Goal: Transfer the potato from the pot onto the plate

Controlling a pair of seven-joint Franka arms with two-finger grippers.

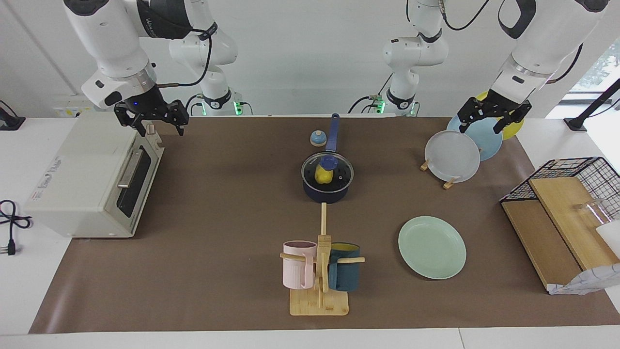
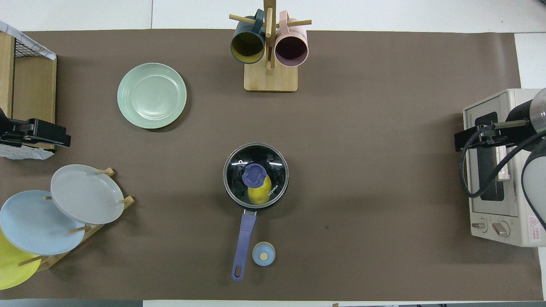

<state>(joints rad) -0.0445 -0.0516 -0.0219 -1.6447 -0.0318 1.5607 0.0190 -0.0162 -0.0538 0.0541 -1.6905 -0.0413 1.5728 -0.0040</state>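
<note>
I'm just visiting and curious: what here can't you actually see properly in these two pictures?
- Potato: partly covered by the glass lid's knob, both views.
- Yellow plate: cut by overhead edge, hidden by left gripper in facing view.
- Toaster oven inside: dark.

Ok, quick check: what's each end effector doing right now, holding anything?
Left end effector: open, empty, up over the plate rack.
Right end effector: open, empty, up over the toaster oven.

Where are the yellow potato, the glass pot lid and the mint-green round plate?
yellow potato (image 2: pixel 258 195): overhead view, its body under the glass.
glass pot lid (image 2: pixel 256 175): overhead view, its blue knob.
mint-green round plate (image 1: pixel 432 247): facing view, its flat centre.
</note>
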